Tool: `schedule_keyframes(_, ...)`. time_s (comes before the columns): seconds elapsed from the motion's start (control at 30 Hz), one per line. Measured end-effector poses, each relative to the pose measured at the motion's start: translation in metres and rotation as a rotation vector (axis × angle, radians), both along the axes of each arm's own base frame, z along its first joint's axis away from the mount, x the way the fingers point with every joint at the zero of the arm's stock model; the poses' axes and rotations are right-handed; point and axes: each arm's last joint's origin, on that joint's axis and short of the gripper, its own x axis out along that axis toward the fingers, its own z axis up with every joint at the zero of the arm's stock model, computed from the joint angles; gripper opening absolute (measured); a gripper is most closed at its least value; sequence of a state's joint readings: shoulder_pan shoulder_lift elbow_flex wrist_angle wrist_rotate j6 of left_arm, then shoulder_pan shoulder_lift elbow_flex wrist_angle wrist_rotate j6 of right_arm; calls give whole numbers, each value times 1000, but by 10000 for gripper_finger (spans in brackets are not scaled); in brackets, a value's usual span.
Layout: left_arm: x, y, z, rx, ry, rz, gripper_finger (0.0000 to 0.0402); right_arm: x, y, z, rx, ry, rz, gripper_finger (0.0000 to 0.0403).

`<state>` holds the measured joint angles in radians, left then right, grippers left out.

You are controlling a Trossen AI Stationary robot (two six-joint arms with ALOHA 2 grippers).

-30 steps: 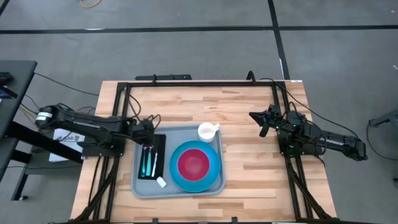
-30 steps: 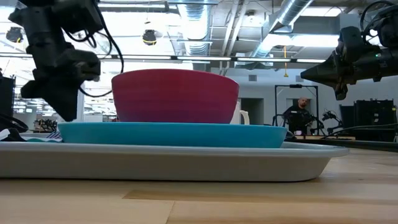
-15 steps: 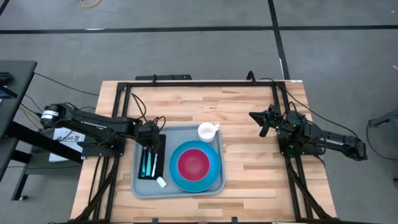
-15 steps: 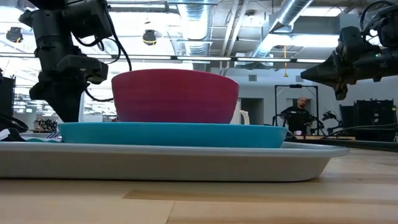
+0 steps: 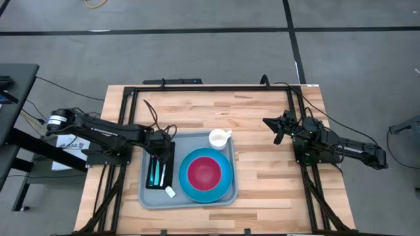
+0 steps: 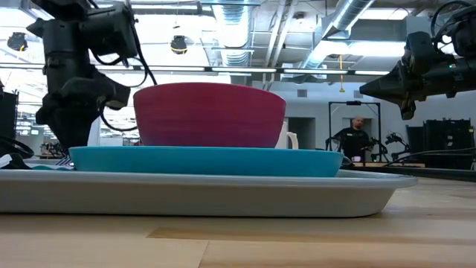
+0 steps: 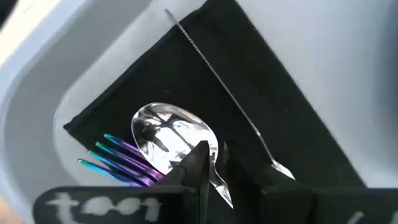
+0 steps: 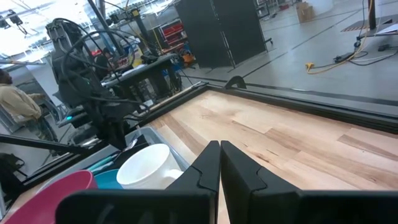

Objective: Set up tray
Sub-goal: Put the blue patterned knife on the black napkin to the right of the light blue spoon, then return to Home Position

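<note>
The light grey-blue tray (image 5: 190, 139) (image 6: 223, 195) lies on the wooden table. It holds a blue plate (image 5: 186, 189) with a red bowl (image 5: 205, 172) on it, a white cup (image 5: 218, 138) and a black napkin (image 5: 168, 172) (image 7: 249, 81). A spoon (image 7: 168, 134), a fork with rainbow tines (image 7: 118, 160) and a thin silver piece (image 7: 224, 87) lie on the napkin. My left gripper (image 5: 157, 149) (image 7: 216, 165) is low over the napkin's far end, shut above the spoon. My right gripper (image 5: 268, 123) (image 8: 219, 155) hangs shut above the table, right of the tray. My left gripper has its two fingers above the spoon's neck (image 7: 217, 177), just behind the spoon's bowl. They come from above, pointing down at the napkin. The spoon's bowl lies face up against the black napkin; whether it rests on it or hangs just above, I cannot tell.
A small white object (image 5: 170, 191) lies on the tray near the napkin's near end. Bare wood stretches right of the tray (image 5: 269, 170) and along the far side. A black frame (image 5: 197, 87) borders the table. A person (image 6: 361, 138) stands far behind in the room.
My left gripper has lowered slightly over the napkin's far end. The things on the tray have kept their places.
</note>
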<state>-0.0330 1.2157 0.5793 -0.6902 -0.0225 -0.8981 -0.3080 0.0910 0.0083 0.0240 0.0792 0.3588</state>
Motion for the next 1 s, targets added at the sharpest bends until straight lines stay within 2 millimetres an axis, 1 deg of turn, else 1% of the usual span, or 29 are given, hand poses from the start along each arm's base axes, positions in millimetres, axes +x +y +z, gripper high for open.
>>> schedule_keyframes(0.17, 3, 0, -5, -1, 17, -18, 36, 0, 0, 0, 0, 0, 0, 5)
schedule_keyframes(0.5, 8, -1, -3, -8, -40, -19, 36, 0, 0, 0, 0, -1, -1, 5)
schedule_keyframes(0.73, 15, -1, -1, -12, -113, -19, 36, 0, 0, 0, -1, -2, -1, 5)
schedule_keyframes(0.93, 15, -1, -1, -26, -112, -25, 36, 0, 0, 0, 0, -1, -1, 5)
schedule_keyframes(1.0, 16, -2, 5, -32, -128, -32, 36, 0, 0, 0, -1, -2, 0, 5)
